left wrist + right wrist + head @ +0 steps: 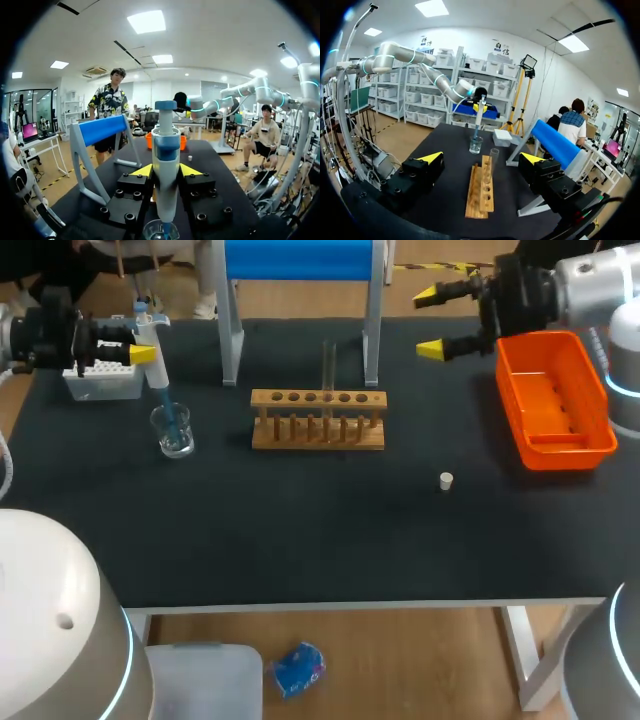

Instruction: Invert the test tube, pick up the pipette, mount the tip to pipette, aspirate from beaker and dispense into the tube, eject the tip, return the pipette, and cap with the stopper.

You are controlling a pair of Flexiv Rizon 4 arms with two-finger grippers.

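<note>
Left gripper (165, 170) clamping the pipette (160, 380) upright at far left, its blue tip dipping into the beaker (174, 432); tip box (100, 380) sitting just left; right gripper (430, 322) hanging wide open far right, beside the orange bin (550, 400); test tube (328, 370) standing in the rack (318, 420) mid-table; stopper (446, 480) lying near-right of it; liquid level unreadable.

Bright even overhead lighting, soft faint shadows on the matte dark table (300, 540)

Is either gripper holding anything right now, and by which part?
The left gripper holds the pipette by its white body, below the blue collar, with its tip down in the beaker. The right gripper is open and holds nothing.
</note>
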